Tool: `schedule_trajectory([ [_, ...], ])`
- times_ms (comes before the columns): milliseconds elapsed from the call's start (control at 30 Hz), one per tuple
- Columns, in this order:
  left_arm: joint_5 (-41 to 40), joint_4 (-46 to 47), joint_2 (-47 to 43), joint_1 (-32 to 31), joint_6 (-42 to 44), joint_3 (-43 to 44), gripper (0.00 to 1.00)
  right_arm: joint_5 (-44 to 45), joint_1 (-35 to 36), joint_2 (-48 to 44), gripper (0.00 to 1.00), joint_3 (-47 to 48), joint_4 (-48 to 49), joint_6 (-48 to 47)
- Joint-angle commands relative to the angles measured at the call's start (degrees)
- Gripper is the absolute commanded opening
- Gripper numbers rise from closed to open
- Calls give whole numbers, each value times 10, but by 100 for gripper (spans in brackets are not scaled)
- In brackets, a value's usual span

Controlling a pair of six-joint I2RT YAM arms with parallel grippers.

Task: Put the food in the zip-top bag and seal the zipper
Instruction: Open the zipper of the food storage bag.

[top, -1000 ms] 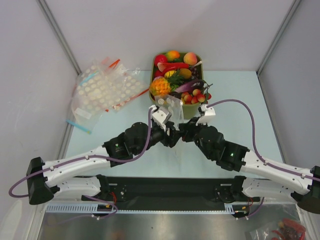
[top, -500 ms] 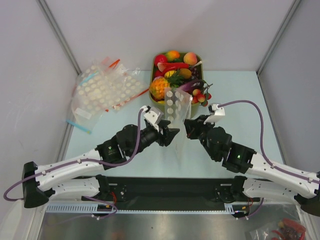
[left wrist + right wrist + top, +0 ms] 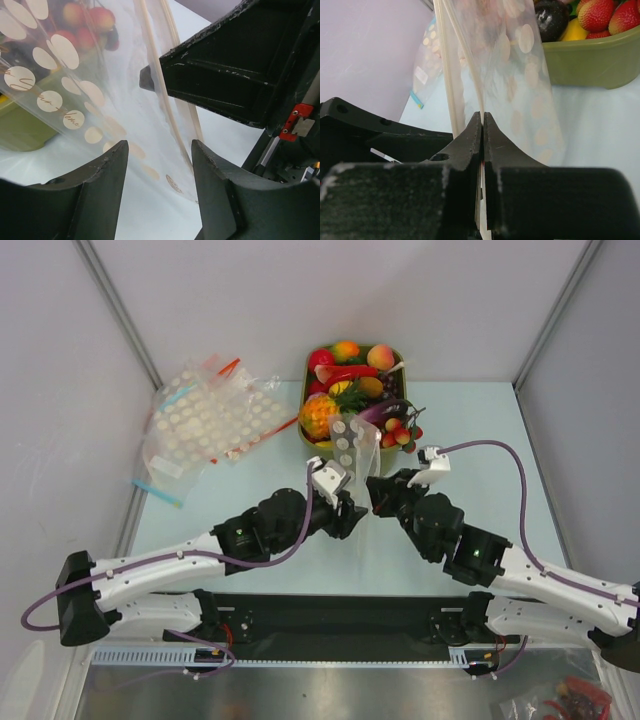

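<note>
The zip-top bag (image 3: 355, 445) is clear with white dots and hangs upright in front of the green bin. My right gripper (image 3: 374, 492) is shut on its edge; the right wrist view shows the fingers (image 3: 483, 125) pressed together on the film beside the pale zipper (image 3: 451, 75). My left gripper (image 3: 350, 515) is open. In the left wrist view (image 3: 159, 150) the bag (image 3: 100, 100) and zipper (image 3: 165, 100) hang between and ahead of its spread fingers, unpinched. The food lies in the bin: pineapple (image 3: 320, 415), red berries (image 3: 395, 432), a dark purple piece (image 3: 551, 17).
The green bin (image 3: 402, 362) of toy food stands at the back middle. A heap of dotted clear bags (image 3: 205, 420) with red and blue strips lies at the back left. Grey walls close in the table on the left, right and back.
The bag was lifted upright by the right gripper. The left gripper let go, drew back to the left, then came back right towards the bag, still open.
</note>
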Motion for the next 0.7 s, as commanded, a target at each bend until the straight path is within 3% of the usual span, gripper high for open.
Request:
schedule_trajectory([
  [0,-6,7,-1,-6,13,33,59,6,3,7,0,3,30,7],
  [433,-187,-63,15,-30,6,65,52,-20,5,44,0,18,22,12],
  [633,-218,-106,22,-30,-2,88,36,-35,7,55,0,17,31,7],
  [667,-218,-110,23,-30,-2,92,28,-41,7,57,0,17,30,7],
])
